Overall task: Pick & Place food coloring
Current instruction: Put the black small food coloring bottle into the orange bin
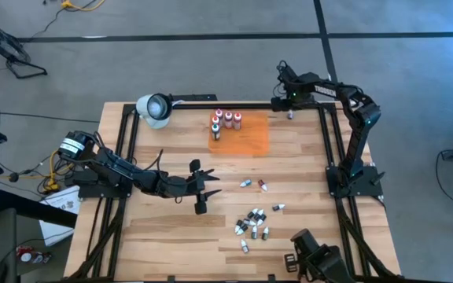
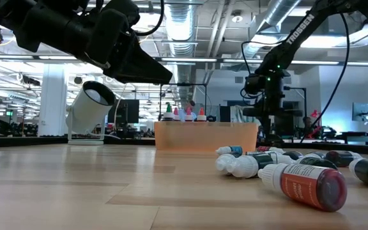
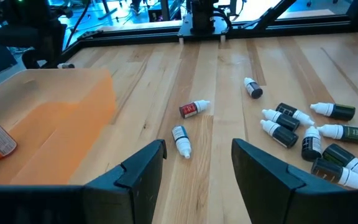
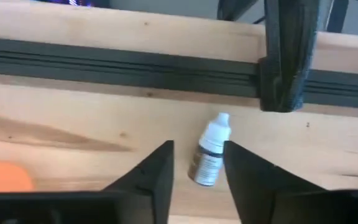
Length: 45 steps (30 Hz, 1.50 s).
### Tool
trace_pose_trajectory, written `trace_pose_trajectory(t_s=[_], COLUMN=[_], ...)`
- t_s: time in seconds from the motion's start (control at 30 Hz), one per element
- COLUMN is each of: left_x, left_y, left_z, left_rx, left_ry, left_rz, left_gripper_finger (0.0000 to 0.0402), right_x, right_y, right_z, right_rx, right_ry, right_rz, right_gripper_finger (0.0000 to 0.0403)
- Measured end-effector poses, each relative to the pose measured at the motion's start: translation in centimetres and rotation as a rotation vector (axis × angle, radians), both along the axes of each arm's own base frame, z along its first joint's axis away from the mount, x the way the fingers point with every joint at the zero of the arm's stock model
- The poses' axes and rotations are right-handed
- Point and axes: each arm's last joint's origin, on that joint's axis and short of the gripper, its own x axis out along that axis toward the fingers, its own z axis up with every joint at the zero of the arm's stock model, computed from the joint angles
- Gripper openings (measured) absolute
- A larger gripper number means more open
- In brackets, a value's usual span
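Observation:
Several finger-length food coloring bottles (image 1: 225,122) with colored caps stand on the orange mat (image 1: 246,135). Many tiny droppers lie on their sides on the wood: a cluster (image 1: 254,224), seen also in the left wrist view (image 3: 303,134), and two apart, one blue-labelled (image 3: 181,140), one red-labelled (image 3: 193,109). My left gripper (image 1: 205,187) (image 3: 196,163) hovers open above mid-table, short of these two. My right gripper (image 1: 280,101) (image 4: 197,165) is open at the far edge. A white-capped dropper (image 4: 210,152) lies on the table between its fingers, and I see no touch.
A white lamp-like object (image 1: 156,108) stands at the far left corner of the table. Black rails (image 4: 104,62) run along the table's far edge close to the right gripper. Bare wood (image 1: 171,228) lies near and left of the dropper cluster.

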Motion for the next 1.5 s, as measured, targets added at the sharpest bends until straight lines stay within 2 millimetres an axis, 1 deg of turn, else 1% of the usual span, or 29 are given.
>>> trace_pose_trajectory(t_s=[0.13,0.23,0.37,0.47,0.67,0.83,1.1,1.2,1.3,1.5], left_x=[0.0,0.0,0.0,0.0,0.0,0.1,0.1,0.1,0.1,0.2], left_y=[0.0,0.0,0.0,0.0,0.0,0.0,-0.1,-0.1,-0.1,-0.1], left_z=[0.0,0.0,0.1,0.1,0.1,0.3,0.4,0.4,0.5,0.6], left_rx=[0.0,-0.001,-0.003,-0.003,-0.005,-0.01,-0.014,-0.014,-0.019,-0.036], left_ry=[0.0,-0.001,-0.008,-0.008,-0.014,-0.028,-0.041,-0.045,-0.051,-0.063], left_rz=[0.001,0.001,0.0,0.0,0.0,-0.002,-0.002,-0.002,-0.002,0.002], left_gripper_finger=[0.0186,0.0186,0.0186,0.0186,0.0186,0.0186,0.0186,0.0186,0.0186,0.0186], right_x=[-0.1,-0.1,-0.1,0.0,-0.1,0.1,0.0,-0.1,-0.1,0.6], right_y=[0.0,0.0,0.0,0.3,0.8,0.5,0.7,0.8,0.9,1.3], right_z=[0.0,0.0,0.0,-0.5,-2.3,-2.5,-2.8,-2.8,-2.9,-2.9], right_rx=[-0.008,-0.009,-0.009,-0.009,0.039,0.015,0.027,0.028,0.032,0.03], right_ry=[0.019,0.02,0.017,0.014,0.046,0.032,0.039,0.041,0.045,0.057], right_rz=[-0.007,-0.014,-0.021,-0.032,-0.028,-0.028,-0.024,-0.019,-0.011,0.04], right_gripper_finger=[0.0177,0.0197,0.0208,0.0207,0.0188,0.0164,0.0092,0.0072,0.0066,0.0068])
